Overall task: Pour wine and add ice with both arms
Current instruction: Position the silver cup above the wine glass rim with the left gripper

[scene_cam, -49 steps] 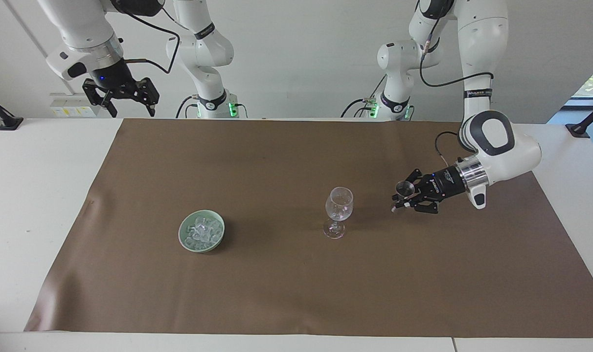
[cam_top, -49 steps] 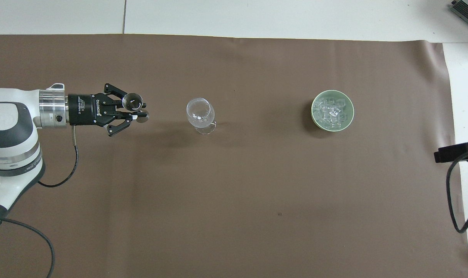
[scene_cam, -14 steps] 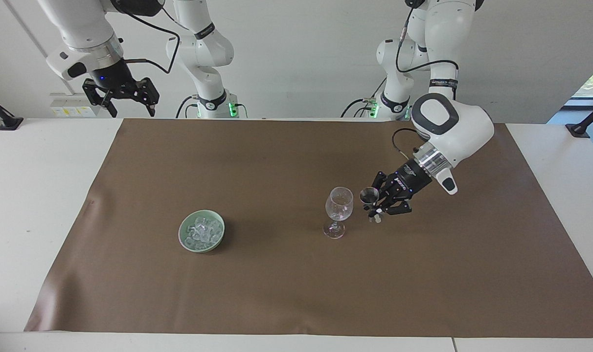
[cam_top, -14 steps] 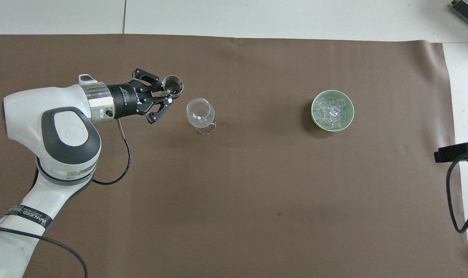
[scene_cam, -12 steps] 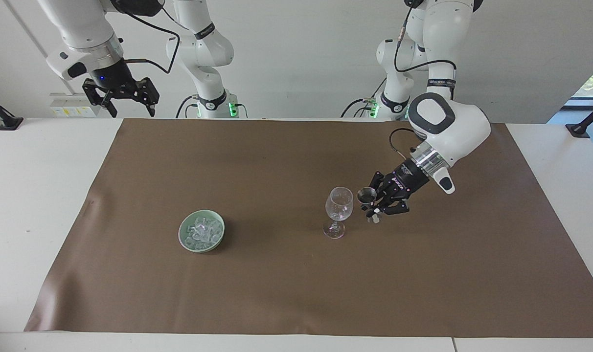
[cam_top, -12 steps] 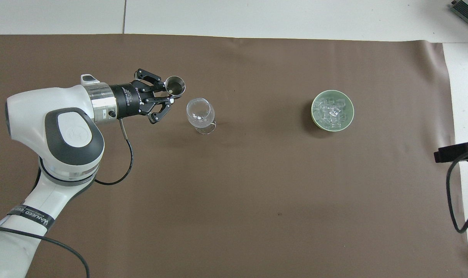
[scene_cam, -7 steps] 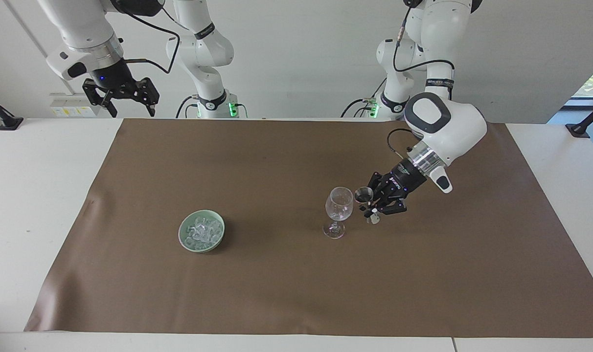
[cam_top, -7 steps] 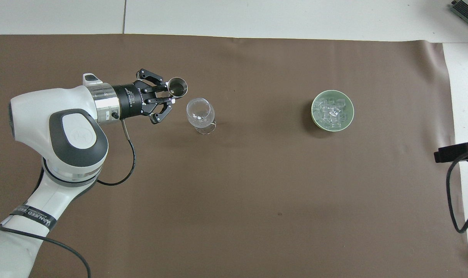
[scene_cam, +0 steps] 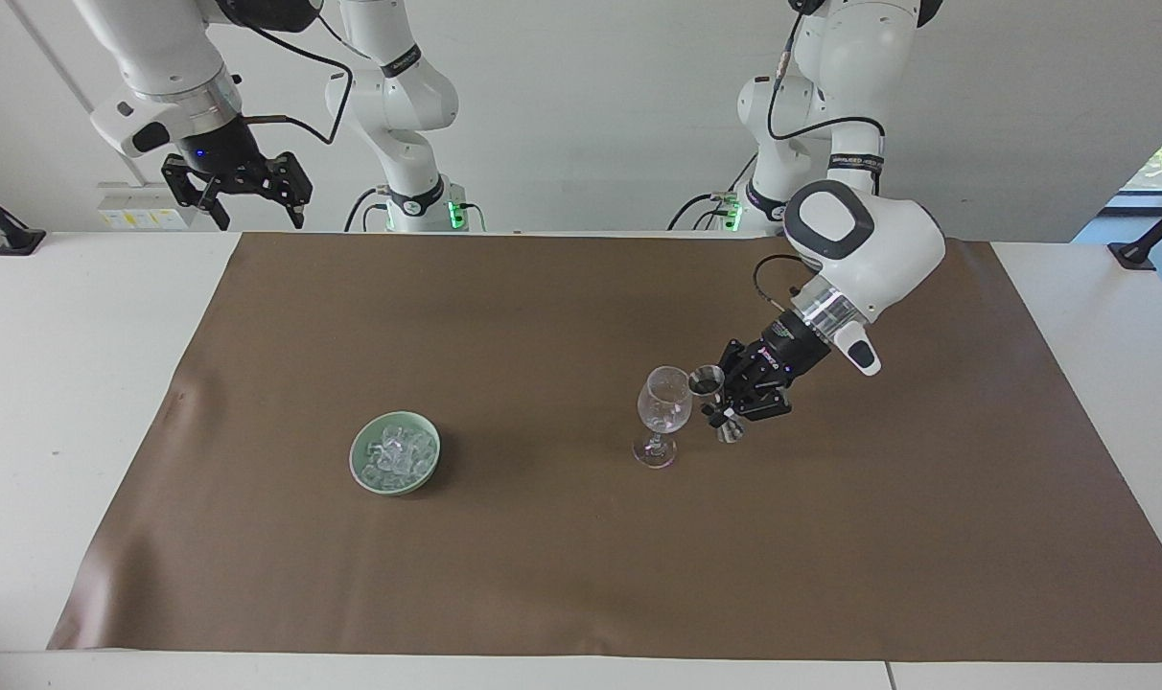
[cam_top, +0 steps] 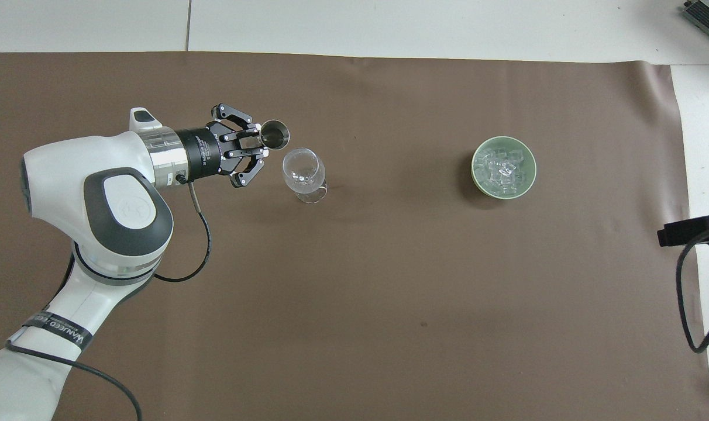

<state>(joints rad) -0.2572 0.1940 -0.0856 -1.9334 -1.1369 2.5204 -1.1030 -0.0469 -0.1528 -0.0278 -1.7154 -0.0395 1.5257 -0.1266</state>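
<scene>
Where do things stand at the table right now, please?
Left gripper shut on metal jigger, beside wine glass rim. Right gripper open, waiting, raised. Ice in green bowl, untouched. Nothing in the way.

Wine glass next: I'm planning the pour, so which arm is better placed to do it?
The left. Its gripper is shut on the metal jigger, held beside the wine glass rim. The right gripper waits open, raised at its own end of the table.

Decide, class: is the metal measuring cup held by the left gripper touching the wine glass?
Apart. The overhead view shows a strip of brown mat between the measuring cup, held in the left gripper, and the rim of the wine glass.
</scene>
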